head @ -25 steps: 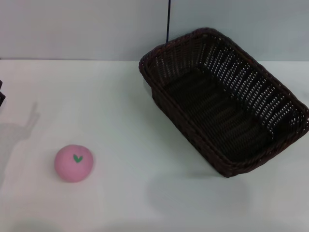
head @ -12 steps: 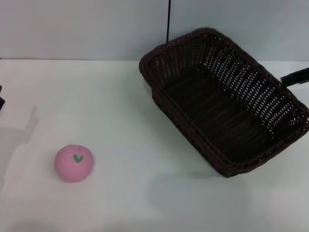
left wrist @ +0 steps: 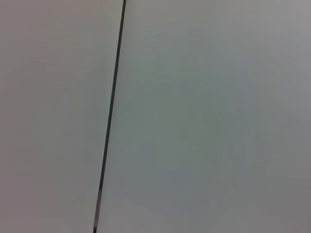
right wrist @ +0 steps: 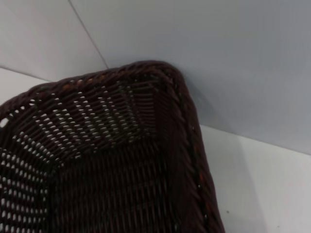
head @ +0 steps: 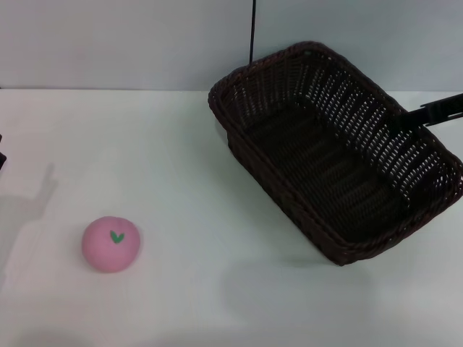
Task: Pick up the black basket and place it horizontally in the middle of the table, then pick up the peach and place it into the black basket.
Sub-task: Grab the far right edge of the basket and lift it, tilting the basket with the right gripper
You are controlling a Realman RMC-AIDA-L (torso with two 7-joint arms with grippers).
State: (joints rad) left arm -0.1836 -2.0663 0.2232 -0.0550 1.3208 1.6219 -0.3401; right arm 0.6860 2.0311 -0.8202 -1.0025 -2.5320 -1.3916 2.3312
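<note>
The black basket [head: 278,184] stands at the back right of the white table [head: 217,238], turned at an angle, and is empty. The pink peach [head: 111,243] with its green leaf mark sits alone at the front left. My right gripper [head: 406,118] reaches in from the right edge as a dark bar, above the basket's far right rim. The right wrist view looks down on one corner of the basket [right wrist: 189,121] from close by. My left gripper [head: 1,157] shows only as a dark sliver at the left edge, far from the peach.
A pale wall with a thin dark vertical line [head: 252,32] runs behind the table, just behind the basket. The left wrist view shows only this wall and the line [left wrist: 111,116]. Bare tabletop lies between the peach and the basket.
My right gripper has come into the head view from the right edge and moved left over the basket's far right rim. The basket and the peach have not moved.
</note>
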